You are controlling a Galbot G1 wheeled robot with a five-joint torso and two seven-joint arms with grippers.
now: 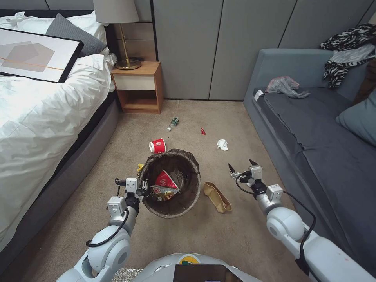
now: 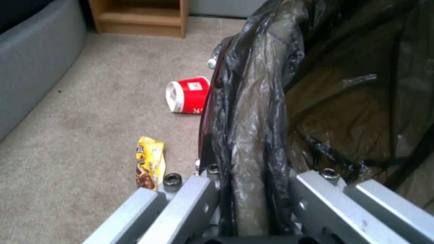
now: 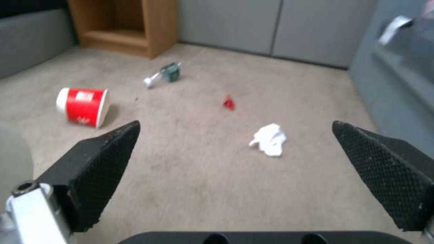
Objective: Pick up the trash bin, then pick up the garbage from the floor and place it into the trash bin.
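Head view: the left gripper (image 1: 144,190) is clamped on the near-left rim of the trash bin (image 1: 171,183), evidently so the bin can be carried along to each piece of litter. The bin sits on the carpet between the bed (image 1: 43,113) and the sofa (image 1: 313,133), its dark bag liner (image 1: 192,162) folded over the rim, with a red paper cup and wrappers already inside. The right gripper (image 1: 242,167) hangs free beside the bin, jaws wide and holding nothing, pointed toward the white tissue wad (image 1: 222,145). A crumpled brown paper bag (image 1: 216,197) lies just right of the bin. Left wrist view: the fingers straddle the rim and liner, one inside, one outside; a yellow snack wrapper (image 2: 150,162) and a red-and-white cup (image 2: 188,95) lie on the floor beside the bin. Print shows on both, but none is legible. Right wrist view: the open pads (image 3: 101,166) frame the tissue wad, which I judge the likely next target; farther off lie a small red scrap (image 3: 229,102) and a green-labelled bottle (image 3: 162,74), label unreadable.
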